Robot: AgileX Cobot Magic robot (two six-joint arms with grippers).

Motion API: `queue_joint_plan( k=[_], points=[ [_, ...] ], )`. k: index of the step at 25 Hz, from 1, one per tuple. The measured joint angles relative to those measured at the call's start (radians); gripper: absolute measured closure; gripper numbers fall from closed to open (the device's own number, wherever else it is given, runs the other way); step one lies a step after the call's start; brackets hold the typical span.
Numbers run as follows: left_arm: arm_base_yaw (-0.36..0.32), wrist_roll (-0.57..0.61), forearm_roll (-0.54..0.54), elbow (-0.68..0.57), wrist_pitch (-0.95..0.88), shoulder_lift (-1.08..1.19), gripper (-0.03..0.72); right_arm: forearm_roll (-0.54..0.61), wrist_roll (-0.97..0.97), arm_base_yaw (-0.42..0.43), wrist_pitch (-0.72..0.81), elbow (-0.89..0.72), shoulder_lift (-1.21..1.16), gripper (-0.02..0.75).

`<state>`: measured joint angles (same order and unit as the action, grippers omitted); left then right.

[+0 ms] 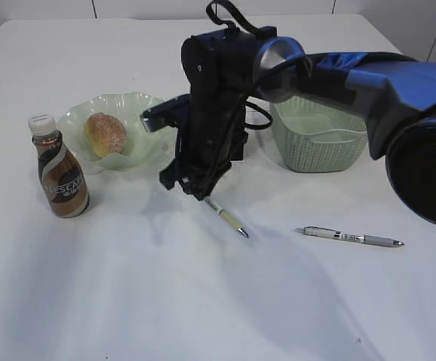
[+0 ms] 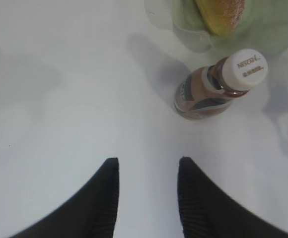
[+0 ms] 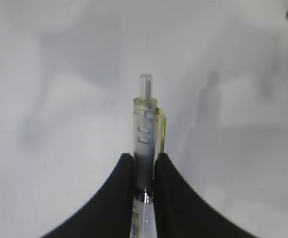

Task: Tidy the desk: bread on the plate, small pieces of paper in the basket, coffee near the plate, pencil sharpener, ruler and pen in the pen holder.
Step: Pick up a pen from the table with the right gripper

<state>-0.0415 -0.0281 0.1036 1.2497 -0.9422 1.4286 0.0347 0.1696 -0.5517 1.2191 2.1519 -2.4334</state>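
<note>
Right wrist view: right claw (image 3: 144,166) tight on pen (image 3: 145,124), tip hidden; left wrist view: left claw (image 2: 148,171) parted, empty.

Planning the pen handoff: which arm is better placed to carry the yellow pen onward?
Right. Its hand is already closed on the pen, while the left hand hangs open beside the coffee bottle.

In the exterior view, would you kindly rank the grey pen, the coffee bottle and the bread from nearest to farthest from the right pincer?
From the right pincer, which grips a yellow-green pen:
1. Bread, on the plate to its left and farther back.
2. Grey pen, right of it on the desk.
3. Coffee bottle, far left.
</note>
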Motion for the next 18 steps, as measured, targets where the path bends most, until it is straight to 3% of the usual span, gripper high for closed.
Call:
queue_joint_plan(
  k=[9,18],
  points=[
    [0.000,0.000,0.000,0.000,-0.002,0.000,0.413,0.031,0.000,0.000,0.014,0.307,-0.002,0.633],
    [0.000,0.000,0.000,0.000,-0.004,0.000,0.413,0.036,-0.005,0.015,-0.023,0.366,-0.002,0.634]
  ],
)
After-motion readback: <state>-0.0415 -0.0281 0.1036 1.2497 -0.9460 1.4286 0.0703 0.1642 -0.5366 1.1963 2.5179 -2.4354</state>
